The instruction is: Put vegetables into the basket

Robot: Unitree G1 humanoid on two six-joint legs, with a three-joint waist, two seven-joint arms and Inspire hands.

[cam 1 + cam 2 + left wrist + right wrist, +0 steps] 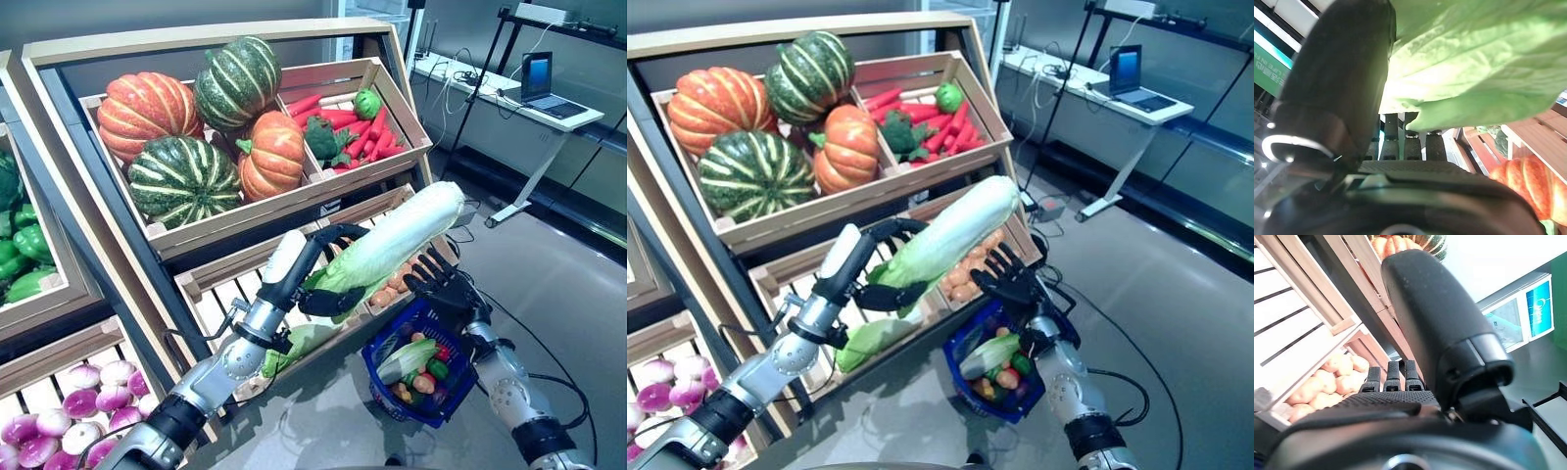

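Now the left hand (328, 294) grips a cabbage (397, 240) above the basket (387, 377); right hand (446, 284) fingers straight; basket already holds vegetables, cabbage not in.

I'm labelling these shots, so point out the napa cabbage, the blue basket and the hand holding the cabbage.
napa cabbage (397, 240), left eye view, pale middle of its body
blue basket (377, 360), left eye view, near rim
left hand (328, 299), left eye view, curled thumb

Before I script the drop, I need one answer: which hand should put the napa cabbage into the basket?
Left. The left hand grips the napa cabbage; the open right hand is beside the blue basket.
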